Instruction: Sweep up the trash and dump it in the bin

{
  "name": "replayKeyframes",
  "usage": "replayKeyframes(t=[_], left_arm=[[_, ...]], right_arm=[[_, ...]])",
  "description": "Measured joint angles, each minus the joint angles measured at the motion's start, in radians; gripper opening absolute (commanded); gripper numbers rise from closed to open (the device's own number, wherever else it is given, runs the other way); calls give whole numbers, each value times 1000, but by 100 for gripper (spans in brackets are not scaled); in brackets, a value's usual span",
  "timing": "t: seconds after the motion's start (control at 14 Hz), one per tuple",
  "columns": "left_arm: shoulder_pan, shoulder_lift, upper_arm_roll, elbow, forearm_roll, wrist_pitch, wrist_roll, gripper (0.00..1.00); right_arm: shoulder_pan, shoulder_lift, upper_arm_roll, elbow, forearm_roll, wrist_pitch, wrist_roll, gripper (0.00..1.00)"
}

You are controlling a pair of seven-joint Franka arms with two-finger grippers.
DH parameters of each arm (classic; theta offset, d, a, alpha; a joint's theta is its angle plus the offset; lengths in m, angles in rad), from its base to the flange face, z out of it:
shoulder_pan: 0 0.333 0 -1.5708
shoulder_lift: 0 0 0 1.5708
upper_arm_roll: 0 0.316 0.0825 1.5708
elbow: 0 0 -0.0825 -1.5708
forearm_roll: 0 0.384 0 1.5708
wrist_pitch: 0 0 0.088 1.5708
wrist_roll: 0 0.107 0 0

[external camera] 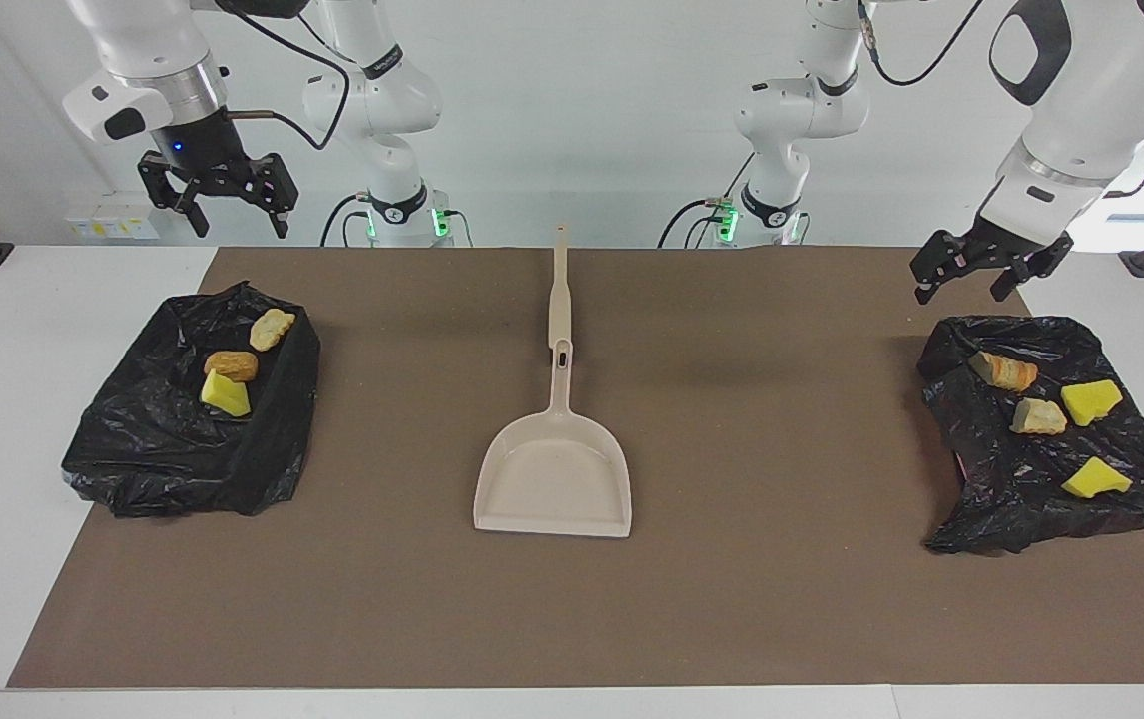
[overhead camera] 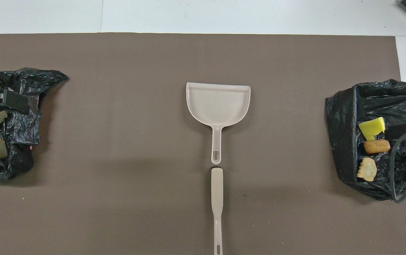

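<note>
Honestly, the trash [external camera: 1037, 416] looks light and squashy, so I'd pinch each chunk gently across its middle. My left gripper [external camera: 979, 268] hangs spread above the black bag [external camera: 1011, 479]; my right gripper [external camera: 220, 193] waits, spread too.

Trash [external camera: 1049, 414] (yellow sponge chunks, brown bread lumps) lies on black bags at both table ends.

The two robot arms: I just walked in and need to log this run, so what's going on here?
Nothing is being held right now. The left gripper hangs open above the black plastic bag at its end of the table, which carries yellow sponge chunks and tan bread lumps. The right gripper waits open over the other black trash bag. The beige plastic dustpan and beige brush lie untouched mid-mat.
</note>
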Motion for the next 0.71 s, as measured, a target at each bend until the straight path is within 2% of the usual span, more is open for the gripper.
replayKeyframes(t=[0.21,0.71], left_arm=[[1,-29,0,-45,-5,1,1,100],[1,-44,0,-52,-13,2,54,100]], right_arm=[[0,0,0,0,0,0,0,100],[0,0,0,0,1,0,0,100]])
